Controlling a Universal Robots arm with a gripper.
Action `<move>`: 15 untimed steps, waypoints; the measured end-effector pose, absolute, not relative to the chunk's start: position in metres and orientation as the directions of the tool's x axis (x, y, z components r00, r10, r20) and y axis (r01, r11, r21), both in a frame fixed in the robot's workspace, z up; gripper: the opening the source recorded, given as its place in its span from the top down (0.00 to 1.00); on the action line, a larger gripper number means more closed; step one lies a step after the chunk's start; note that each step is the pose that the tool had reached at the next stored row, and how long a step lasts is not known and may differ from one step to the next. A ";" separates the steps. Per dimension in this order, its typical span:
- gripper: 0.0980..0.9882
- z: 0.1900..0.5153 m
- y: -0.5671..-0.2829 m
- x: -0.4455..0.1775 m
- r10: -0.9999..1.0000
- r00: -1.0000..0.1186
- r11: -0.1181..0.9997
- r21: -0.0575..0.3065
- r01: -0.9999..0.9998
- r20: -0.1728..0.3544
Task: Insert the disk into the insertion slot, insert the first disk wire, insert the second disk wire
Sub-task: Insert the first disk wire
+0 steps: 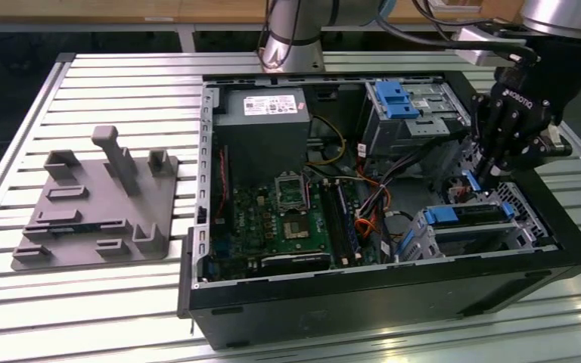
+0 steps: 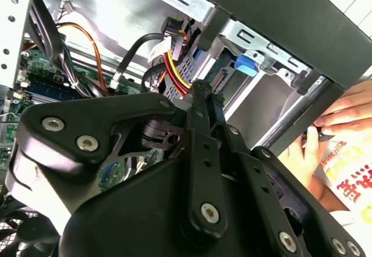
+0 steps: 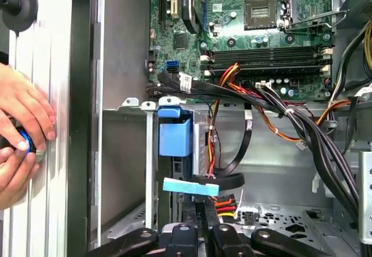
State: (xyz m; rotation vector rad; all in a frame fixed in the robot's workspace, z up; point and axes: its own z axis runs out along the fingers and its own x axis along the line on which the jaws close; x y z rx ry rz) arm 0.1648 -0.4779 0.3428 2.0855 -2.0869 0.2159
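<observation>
Already the disk (image 1: 469, 215) sits in the slot (image 1: 424, 240), so the gripper (image 3: 197, 202) hangs just beside its end, jaws pinching a light-blue wire plug (image 3: 190, 186), seemingly aimed at the disk's connector.

Exterior view high, oblique; both wrist views close inside case (image 1: 371, 296).

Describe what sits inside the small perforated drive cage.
The disk in its blue carrier sits inside the insertion slot, top face showing. The cage's walls cover its sides and underside, and the gripper, shut on a blue connector, hangs at its wire end.
</observation>
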 end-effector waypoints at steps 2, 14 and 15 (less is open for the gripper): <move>0.92 0.343 -0.480 0.165 -0.974 0.002 0.004 0.026 -1.000 0.226; 0.92 0.342 -0.497 0.171 -0.983 0.002 0.003 0.027 -1.000 0.185; 0.92 0.341 -0.499 0.171 -0.984 0.002 0.002 0.026 -1.000 0.179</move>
